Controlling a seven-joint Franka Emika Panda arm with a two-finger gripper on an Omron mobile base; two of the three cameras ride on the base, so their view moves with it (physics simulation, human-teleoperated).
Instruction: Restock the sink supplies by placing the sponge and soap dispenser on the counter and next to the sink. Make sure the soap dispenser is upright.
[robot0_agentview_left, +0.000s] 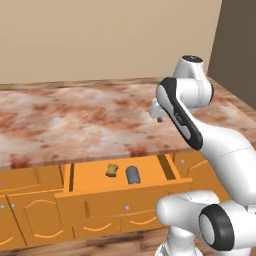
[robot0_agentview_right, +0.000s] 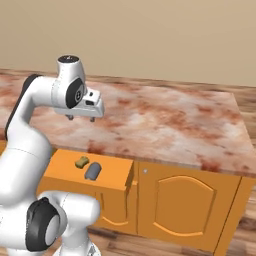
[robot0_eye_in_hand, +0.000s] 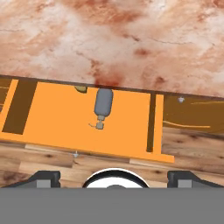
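The drawer (robot0_agentview_left: 95, 186) under the counter (robot0_agentview_left: 75, 120) is pulled open. In it the dark grey soap dispenser (robot0_agentview_left: 132, 175) lies on its side. The small yellow-tan sponge (robot0_agentview_left: 112, 170) lies just to its left. In the hand view the soap dispenser (robot0_eye_in_hand: 103, 105) points its nozzle toward the drawer front, and the sponge (robot0_eye_in_hand: 81, 89) is half hidden under the counter edge. My gripper (robot0_agentview_right: 81, 119) hangs open and holds nothing. It is above the counter's front edge, well over the drawer. The sink is out of view.
Orange cabinet doors (robot0_agentview_right: 182, 205) stand shut to the right of the drawer (robot0_agentview_right: 70, 172). The counter ends at the right (robot0_agentview_right: 240, 125), with wooden floor (robot0_agentview_right: 247, 230) beyond and below. A beige wall (robot0_agentview_left: 100, 40) runs behind the counter.
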